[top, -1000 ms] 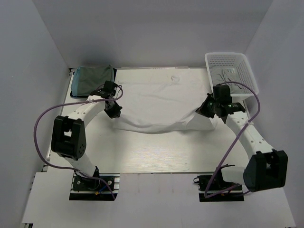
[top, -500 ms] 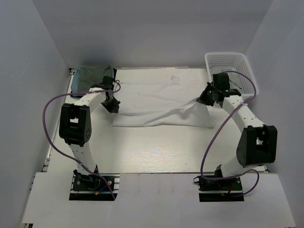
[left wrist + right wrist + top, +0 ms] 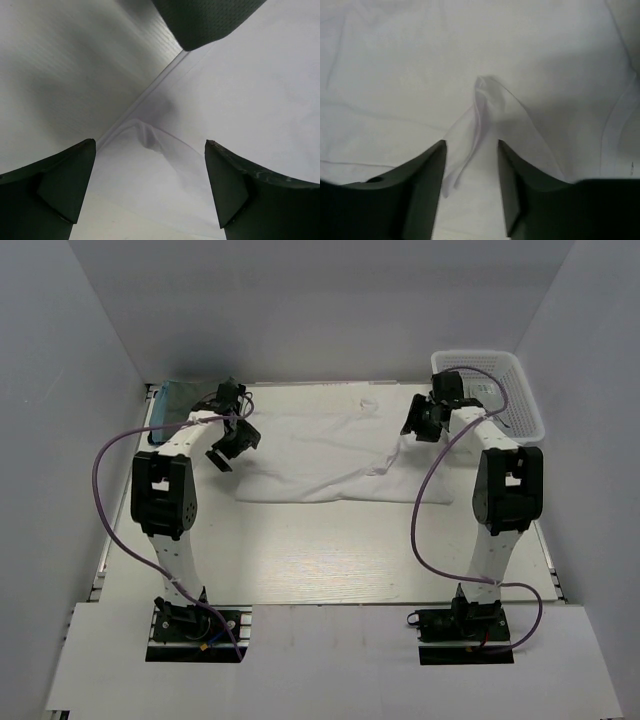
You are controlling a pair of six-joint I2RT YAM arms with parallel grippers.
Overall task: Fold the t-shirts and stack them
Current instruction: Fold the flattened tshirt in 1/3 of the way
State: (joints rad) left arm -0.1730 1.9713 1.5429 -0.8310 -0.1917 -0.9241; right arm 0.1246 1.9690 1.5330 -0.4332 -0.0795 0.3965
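Observation:
A white t-shirt (image 3: 330,455) lies across the back half of the table, its near part folded back over itself. My left gripper (image 3: 224,449) hovers at the shirt's left edge, open wide. In the left wrist view a small raised peak of white cloth (image 3: 149,141) sits below the left gripper (image 3: 150,144), touching neither finger. My right gripper (image 3: 410,427) is over the shirt's right side, open. A pinched ridge of cloth (image 3: 479,107) stands loose between the fingers of the right gripper (image 3: 471,143). A folded dark green shirt (image 3: 178,400) lies at the back left corner.
A white plastic basket (image 3: 512,380) with pale cloth inside stands at the back right, beside the right arm. The dark green shirt (image 3: 205,20) fills the top of the left wrist view. Walls close in the table at the left, back and right.
Both grippers carried the shirt's near edge toward the back, laying it over the rest. Both then opened and let the cloth go.

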